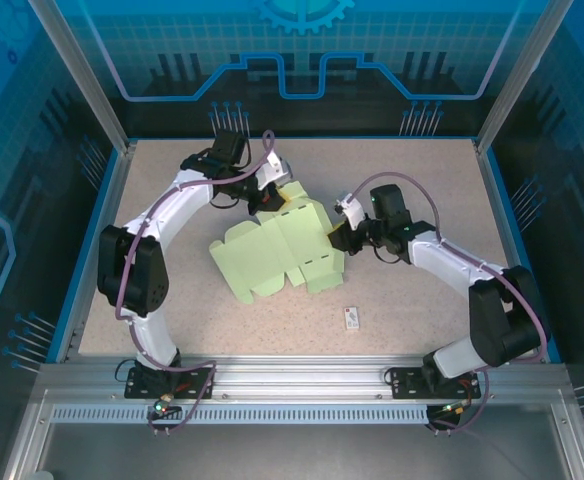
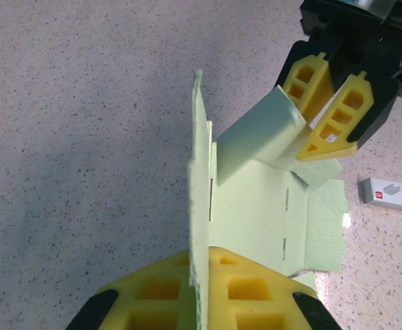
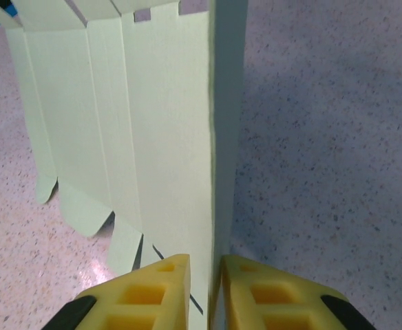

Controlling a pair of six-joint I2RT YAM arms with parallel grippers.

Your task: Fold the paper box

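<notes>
while raised, grippers (image 1: 263, 201) (image 1: 333, 238) at paper box (image 1: 277, 255)

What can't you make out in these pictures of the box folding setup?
- Print on the small white tag: too small in the top view.
- The paper box's far edge: top view, under the left gripper.
- Whether the right gripper pinches the box or stands just off it: right wrist view, gap too narrow to judge.
</notes>
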